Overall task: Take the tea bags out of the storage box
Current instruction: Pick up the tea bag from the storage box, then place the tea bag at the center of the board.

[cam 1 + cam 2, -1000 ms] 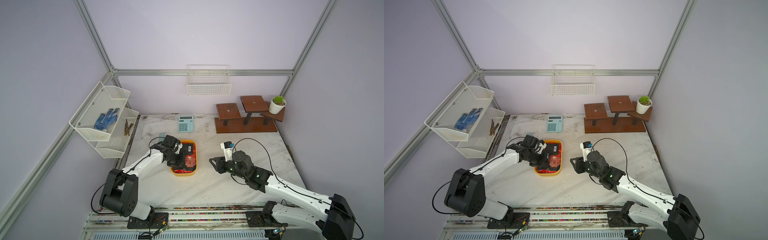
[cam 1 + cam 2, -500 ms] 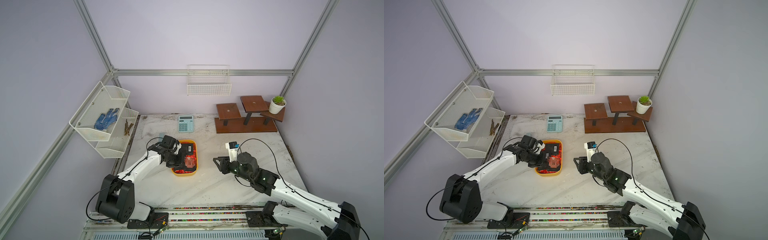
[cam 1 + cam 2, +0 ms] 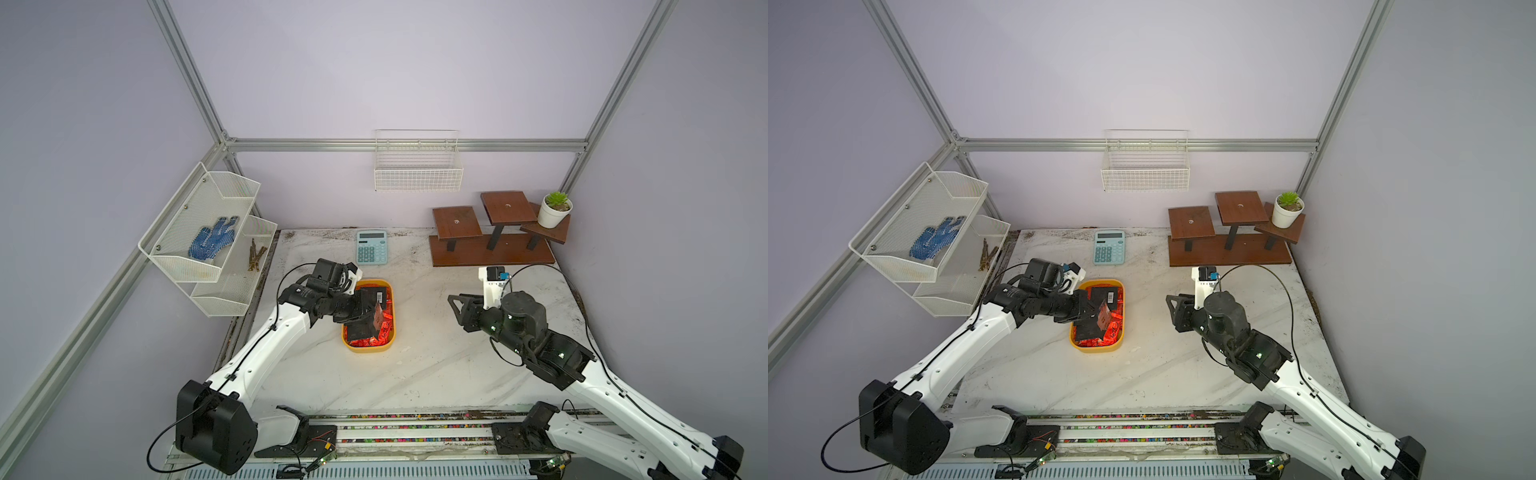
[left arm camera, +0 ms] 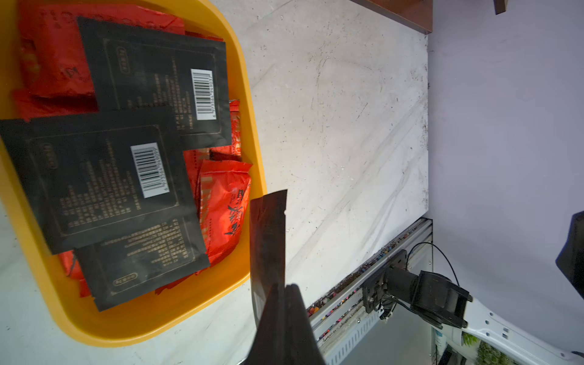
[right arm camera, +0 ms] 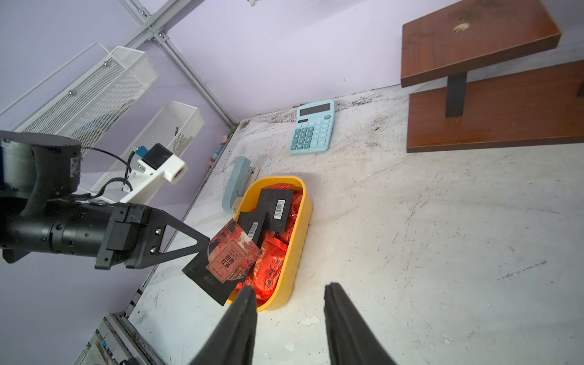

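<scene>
My left jaws are clamped on one flat reddish-brown square sachet [image 5: 229,257], held above the shallow, round-cornered yellow plastic box [image 4: 246,94] on the marbled bench [image 3: 415,374]. Inside lie three flat black sachets [image 4: 104,183] and crinkly red foil sachets [image 4: 221,205], maybe ten, half buried. My right jaws stand apart, empty

lilac walls [image 3: 415,83], aluminium frame [image 3: 407,145], scuffed white marble table [image 3: 436,365], wooden stepped stand [image 3: 490,251] behind.
</scene>
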`<state>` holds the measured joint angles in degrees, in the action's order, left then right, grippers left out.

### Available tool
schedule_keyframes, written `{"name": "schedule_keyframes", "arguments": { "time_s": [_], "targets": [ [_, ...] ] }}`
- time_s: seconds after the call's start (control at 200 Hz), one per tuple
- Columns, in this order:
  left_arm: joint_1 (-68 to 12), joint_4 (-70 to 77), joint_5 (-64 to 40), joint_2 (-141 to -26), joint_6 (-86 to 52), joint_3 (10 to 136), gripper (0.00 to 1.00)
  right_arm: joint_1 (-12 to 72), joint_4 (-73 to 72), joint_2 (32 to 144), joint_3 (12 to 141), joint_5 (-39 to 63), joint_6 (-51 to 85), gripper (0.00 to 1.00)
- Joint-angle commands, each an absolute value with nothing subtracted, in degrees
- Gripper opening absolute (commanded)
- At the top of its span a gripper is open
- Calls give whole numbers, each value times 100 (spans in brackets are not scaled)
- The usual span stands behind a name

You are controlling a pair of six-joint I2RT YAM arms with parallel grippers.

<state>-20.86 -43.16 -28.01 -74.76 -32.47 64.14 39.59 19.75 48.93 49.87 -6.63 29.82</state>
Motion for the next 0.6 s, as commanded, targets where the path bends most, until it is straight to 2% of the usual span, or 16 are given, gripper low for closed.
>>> {"name": "schedule_keyframes", "arguments": {
  "time_s": [0.0, 0.165, 0.405, 0.595],
  "targets": [
    [-2310, -3650, -3188, -7766, -3646, 6823, 0, 3623, 2541, 4721, 5248, -533, 2806, 41],
    [-2778, -2895, -3139, -8703, -4098, 7381, 0, 3207, 2815, 4529, 5419, -275, 2769, 41],
    [-3406, -2225, -2905, -10637, -4526, 8915, 0, 3116, 3234, 4273, 5607, -239, 2724, 41],
    [-3489, -2049, -2590, -12003, -4658, 10180, 0, 3110, 3452, 4001, 5521, -202, 2783, 41]
  ]
}}
